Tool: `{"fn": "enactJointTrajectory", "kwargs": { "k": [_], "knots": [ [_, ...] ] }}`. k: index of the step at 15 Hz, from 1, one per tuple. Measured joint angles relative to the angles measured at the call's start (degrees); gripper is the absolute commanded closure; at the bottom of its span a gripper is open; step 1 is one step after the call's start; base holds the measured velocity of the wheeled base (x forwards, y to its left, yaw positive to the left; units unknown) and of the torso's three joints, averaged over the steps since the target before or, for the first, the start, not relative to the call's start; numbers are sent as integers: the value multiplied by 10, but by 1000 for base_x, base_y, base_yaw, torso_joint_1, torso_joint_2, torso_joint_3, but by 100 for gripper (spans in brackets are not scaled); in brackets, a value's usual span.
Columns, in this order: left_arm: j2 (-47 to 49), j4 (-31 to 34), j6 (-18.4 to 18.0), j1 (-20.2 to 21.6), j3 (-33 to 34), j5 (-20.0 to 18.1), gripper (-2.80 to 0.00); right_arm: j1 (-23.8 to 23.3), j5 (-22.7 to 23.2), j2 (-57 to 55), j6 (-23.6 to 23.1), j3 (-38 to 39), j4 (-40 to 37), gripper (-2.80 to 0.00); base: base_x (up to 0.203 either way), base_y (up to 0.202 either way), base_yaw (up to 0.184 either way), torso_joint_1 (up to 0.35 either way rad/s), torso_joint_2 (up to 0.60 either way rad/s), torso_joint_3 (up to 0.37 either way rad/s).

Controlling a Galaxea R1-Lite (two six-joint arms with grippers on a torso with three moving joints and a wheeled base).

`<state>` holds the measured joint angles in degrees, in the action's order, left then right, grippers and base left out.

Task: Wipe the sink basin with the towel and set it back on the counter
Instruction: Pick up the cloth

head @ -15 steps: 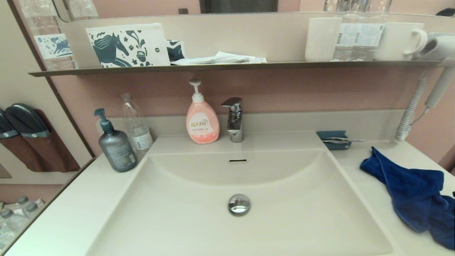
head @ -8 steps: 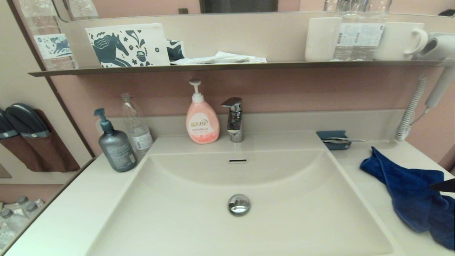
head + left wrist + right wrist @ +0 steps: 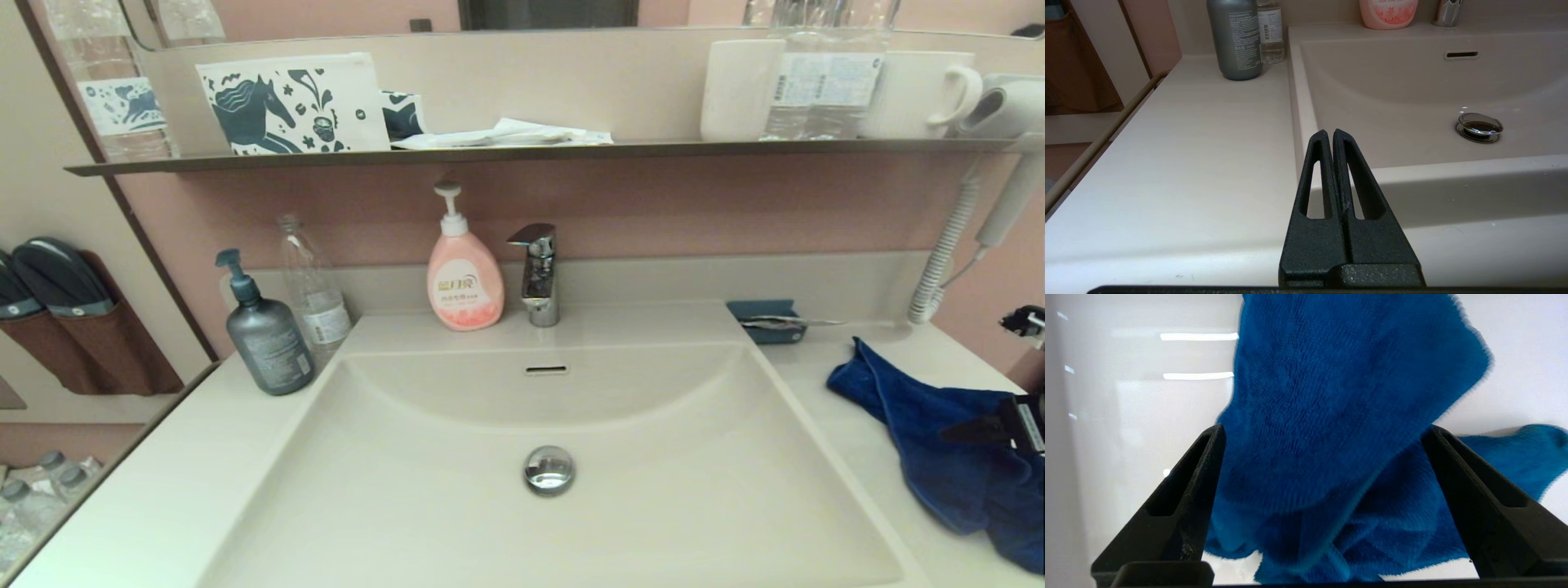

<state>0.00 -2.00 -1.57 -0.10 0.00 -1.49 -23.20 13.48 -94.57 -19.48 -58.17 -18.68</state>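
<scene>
The deep blue towel (image 3: 922,416) lies crumpled on the off-white counter (image 3: 849,441), to the right of the sink basin (image 3: 457,506). My right gripper (image 3: 976,376) reaches in from the right edge, just above the towel. Its fingers are open and stand on either side of a raised fold, closed on nothing. In the right wrist view the towel (image 3: 1331,396) fills the gap between the spread fingers of the right gripper (image 3: 1325,427). My left gripper (image 3: 1327,131) is shut and empty. It hangs low before the basin's front left corner, out of the head view.
A chrome faucet (image 3: 539,273) and a pink soap pump (image 3: 464,278) stand behind the basin. A grey pump bottle (image 3: 265,335) and a clear bottle (image 3: 314,286) are at the back left. A small teal tray (image 3: 767,320) sits behind the towel, near a coiled dryer cord (image 3: 943,253).
My right gripper has come into the head view from the right edge and now stands over the towel with its fingers spread. The towel has not moved.
</scene>
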Motion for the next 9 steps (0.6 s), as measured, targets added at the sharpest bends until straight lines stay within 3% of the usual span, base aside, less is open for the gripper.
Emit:
{"fn": "enactJointTrajectory", "kwargs": {
  "k": [3, 4, 9],
  "knots": [
    [0, 0, 0, 0, 0, 0, 0, 11, -3, -17, 7, 11, 11, -280, 0, 0, 0, 0, 0, 0],
    [0, 0, 0, 0, 0, 0, 0, 16, -3, -21, 16, 19, 25, 0, 0, 0, 0, 0, 0, 0],
    [0, 0, 0, 0, 0, 0, 0, 44, -31, -35, 45, 58, 95, 0, 0, 0, 0, 0, 0, 0]
  ]
}}
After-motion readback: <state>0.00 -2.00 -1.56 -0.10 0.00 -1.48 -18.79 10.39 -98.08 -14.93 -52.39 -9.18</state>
